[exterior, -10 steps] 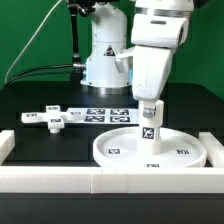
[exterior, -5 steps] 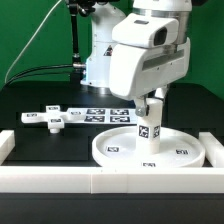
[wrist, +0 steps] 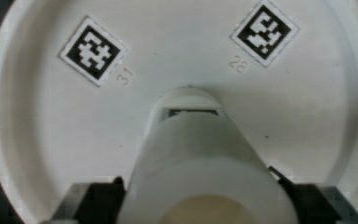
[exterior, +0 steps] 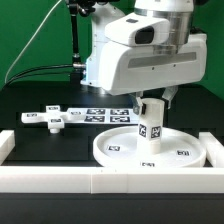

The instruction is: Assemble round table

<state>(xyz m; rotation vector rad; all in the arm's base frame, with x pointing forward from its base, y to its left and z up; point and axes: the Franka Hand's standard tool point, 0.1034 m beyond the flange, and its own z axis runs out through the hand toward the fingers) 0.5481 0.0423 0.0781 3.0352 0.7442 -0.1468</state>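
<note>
Green wall fills the background, and below it a black surface [exterior: 30, 100] carries the parts, with a low white rail [exterior: 60, 180] along its near edge. My jaws are clamped on the short white leg [exterior: 151, 125]. In the wrist view it sits between my two dark fingers [wrist: 101, 200], with one finger against each of its sides. I hold the leg nearly upright over the middle of the big white disc [exterior: 112, 151], which lies flat on the surface just behind the rail. If the lower end of the leg touches the disc, I cannot tell. Two square tags [wrist: 94, 50] show on the disc beyond the leg. The cross piece [exterior: 55, 118] lies toward the exterior view's left, well apart from the disc. The marker board [exterior: 108, 114] lies between them, a little farther back.
</note>
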